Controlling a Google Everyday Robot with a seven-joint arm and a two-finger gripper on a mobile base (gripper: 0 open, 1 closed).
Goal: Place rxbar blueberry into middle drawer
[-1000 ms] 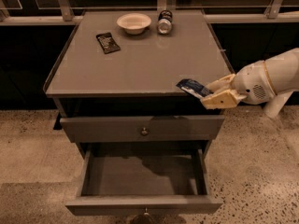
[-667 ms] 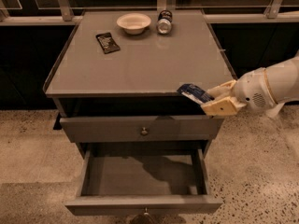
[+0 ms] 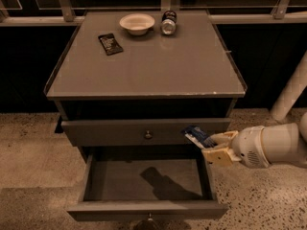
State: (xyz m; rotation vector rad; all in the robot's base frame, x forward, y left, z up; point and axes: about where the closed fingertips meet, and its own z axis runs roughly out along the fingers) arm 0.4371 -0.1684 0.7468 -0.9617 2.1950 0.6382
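My gripper [image 3: 212,145] comes in from the right, beside the cabinet's right front corner. It is shut on the rxbar blueberry [image 3: 195,135], a dark blue wrapper with a white patch that sticks out to the left. The bar hangs in front of the right end of the closed top drawer [image 3: 120,132], just above the right rear part of the middle drawer [image 3: 115,178]. The middle drawer is pulled out and its grey floor shows, with the arm's shadow on it. The bar is not touching the drawer floor.
On the cabinet top [image 3: 182,66] at the back stand a white bowl [image 3: 137,23], a can on its side [image 3: 168,22] and a small black packet [image 3: 110,43]. A white post [image 3: 290,95] stands to the right. Speckled floor surrounds the cabinet.
My gripper has moved down with the bar, from the level of the cabinet top's front right edge to in front of the top drawer, above the open middle drawer.
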